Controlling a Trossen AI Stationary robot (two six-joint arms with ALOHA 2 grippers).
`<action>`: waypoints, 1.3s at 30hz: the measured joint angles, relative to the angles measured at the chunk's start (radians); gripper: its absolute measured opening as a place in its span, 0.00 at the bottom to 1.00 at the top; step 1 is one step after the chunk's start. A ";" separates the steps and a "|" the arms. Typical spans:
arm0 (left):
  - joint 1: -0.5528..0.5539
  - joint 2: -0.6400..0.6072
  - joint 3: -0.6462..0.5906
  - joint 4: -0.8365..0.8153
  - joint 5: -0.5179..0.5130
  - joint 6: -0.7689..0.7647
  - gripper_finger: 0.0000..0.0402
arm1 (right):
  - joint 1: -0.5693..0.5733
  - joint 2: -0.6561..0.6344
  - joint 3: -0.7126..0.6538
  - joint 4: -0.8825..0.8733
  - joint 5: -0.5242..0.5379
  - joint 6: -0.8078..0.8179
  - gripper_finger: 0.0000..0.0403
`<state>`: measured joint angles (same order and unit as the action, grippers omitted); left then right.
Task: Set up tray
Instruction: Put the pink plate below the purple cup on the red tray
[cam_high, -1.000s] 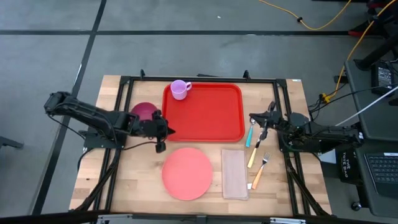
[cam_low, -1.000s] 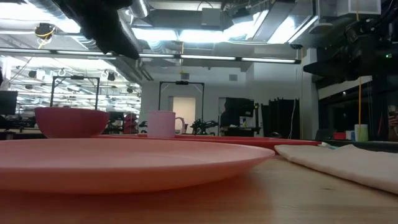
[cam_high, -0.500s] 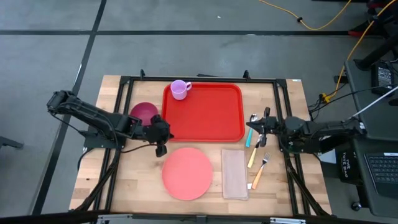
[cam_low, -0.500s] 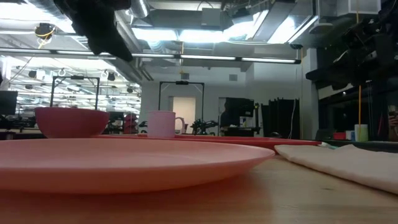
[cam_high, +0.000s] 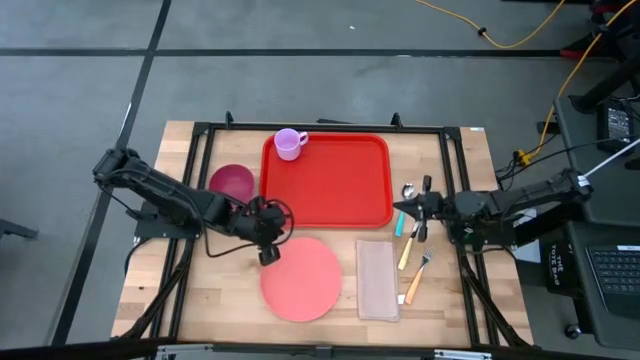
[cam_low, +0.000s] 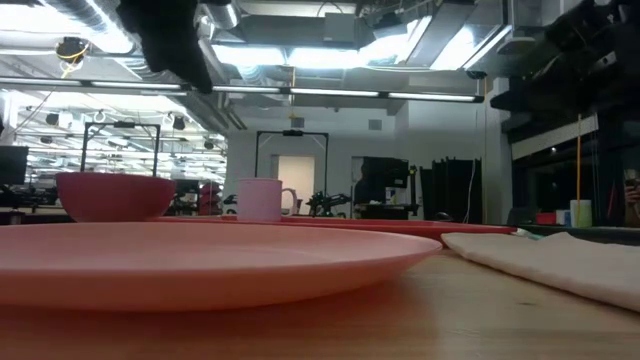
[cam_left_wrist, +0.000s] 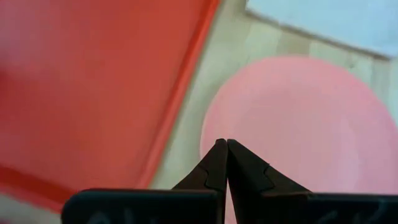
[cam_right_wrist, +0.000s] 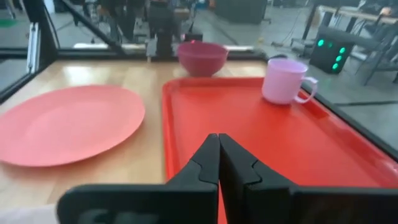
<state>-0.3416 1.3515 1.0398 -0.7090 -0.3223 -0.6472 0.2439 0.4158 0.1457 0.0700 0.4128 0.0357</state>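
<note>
Ok, your left gripper is closed w/ nothing in it, btw tray & plate; right gripper closed too, beside tray.

A large bright red rectangular tray with rounded corners and a raised rim is laid flat on the wooden table, close to its far edge and about midway along it. A pale pink mug is carried upright in its far left corner

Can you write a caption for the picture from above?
Two shut grippers flank a red plastic tray holding a pink mug.
</note>
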 joint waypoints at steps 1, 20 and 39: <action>0.000 0.018 0.023 -0.040 0.009 -0.033 0.01 | 0.005 0.019 0.005 0.001 0.005 0.009 0.01; 0.001 0.089 0.072 -0.131 0.127 -0.217 0.01 | 0.022 0.119 0.007 0.008 0.002 0.025 0.02; 0.003 0.088 0.072 -0.242 0.079 -0.216 0.01 | 0.021 0.119 0.007 0.007 -0.048 0.035 0.02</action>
<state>-0.3386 1.4399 1.1118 -0.9514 -0.2436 -0.8636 0.2653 0.5346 0.1524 0.0769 0.3645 0.0708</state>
